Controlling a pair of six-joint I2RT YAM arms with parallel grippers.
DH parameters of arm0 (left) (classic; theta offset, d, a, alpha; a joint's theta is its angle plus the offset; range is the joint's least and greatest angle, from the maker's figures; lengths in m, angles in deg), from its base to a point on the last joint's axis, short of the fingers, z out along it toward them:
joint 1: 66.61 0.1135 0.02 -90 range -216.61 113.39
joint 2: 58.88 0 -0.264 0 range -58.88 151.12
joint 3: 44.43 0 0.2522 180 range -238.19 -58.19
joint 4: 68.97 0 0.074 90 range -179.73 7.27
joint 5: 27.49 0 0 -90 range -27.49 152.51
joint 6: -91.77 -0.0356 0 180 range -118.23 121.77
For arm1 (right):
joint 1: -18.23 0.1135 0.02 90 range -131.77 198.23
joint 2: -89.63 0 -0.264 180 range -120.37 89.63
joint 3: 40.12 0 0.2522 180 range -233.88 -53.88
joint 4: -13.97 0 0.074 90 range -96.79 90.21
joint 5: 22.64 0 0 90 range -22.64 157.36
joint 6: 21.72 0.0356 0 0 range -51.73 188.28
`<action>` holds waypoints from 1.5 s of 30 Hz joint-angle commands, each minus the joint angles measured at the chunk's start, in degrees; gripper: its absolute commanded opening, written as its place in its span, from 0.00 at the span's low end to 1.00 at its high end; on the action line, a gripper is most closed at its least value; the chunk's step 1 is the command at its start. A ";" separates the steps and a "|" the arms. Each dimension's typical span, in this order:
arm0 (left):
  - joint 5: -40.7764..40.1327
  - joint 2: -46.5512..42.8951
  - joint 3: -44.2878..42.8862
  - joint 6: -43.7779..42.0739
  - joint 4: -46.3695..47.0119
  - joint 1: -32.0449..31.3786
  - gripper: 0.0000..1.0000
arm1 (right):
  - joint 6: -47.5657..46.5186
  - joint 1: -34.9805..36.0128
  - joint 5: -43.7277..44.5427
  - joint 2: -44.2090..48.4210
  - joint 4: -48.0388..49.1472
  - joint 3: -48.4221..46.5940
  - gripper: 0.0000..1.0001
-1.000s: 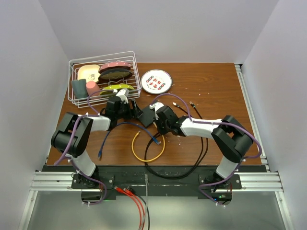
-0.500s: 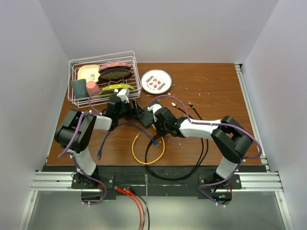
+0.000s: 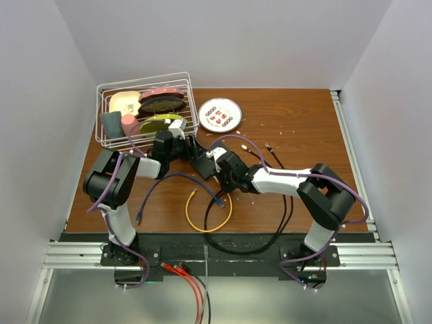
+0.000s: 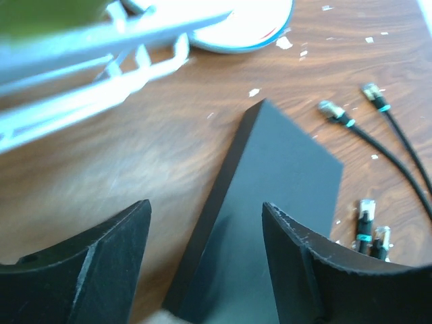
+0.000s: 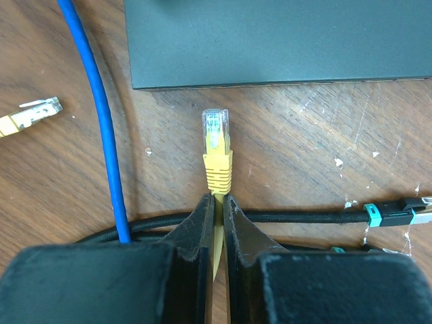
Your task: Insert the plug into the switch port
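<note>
what changed: the left hand (image 3: 177, 142) has swung up the top frame toward the white wire basket (image 3: 108, 91). the right hand (image 3: 220, 167) has barely moved, close to the switch (image 3: 203, 165).
left hand: spread wide. in its own view the fingers (image 4: 111, 263) straddle a corner of the matte black box and do not visibly touch it.
right hand: pressed together, pinching the yellow plug (image 5: 217, 145) by the tail of its boot.
plug: centre of the right wrist frame, clear tip aimed at the box's long edge and just short of it, with a strip of bare wood between.
switch port: the facing edge runs as a dark band across the upper frame. no socket can be made out, so alignment cannot be told.
meaning: the approach looks under way and the insertion is not yet done. the left hand seems placed to brace the box against the push.
bench (image 3: 304, 135): brown wood grain flecked with white chips. a blue cable (image 5: 101, 115) lies left of the plug, black cables (image 4: 378, 142) trail at right, and a plate (image 3: 221, 115) sits beside the basket.
room: plain pale walls on three sides, with a metal rail (image 3: 216, 255) across the bottom of the top frame.
</note>
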 commanded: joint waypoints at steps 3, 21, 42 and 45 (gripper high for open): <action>9.37 4.04 -5.95 -3.12 2.52 -0.37 0.69 | -1.64 0.36 -1.28 0.28 -4.46 -0.60 0.00; 8.77 8.17 -9.56 -6.28 -6.27 -4.24 0.63 | -1.03 0.53 -0.14 -2.88 -8.06 -5.26 0.00; 9.03 9.31 -8.94 -4.44 -7.32 -4.33 0.62 | 1.43 0.53 1.09 -2.45 -4.90 -6.14 0.00; 8.94 9.66 -8.94 -4.44 -7.50 -4.33 0.61 | 2.04 0.53 0.74 -2.01 -3.84 -6.14 0.00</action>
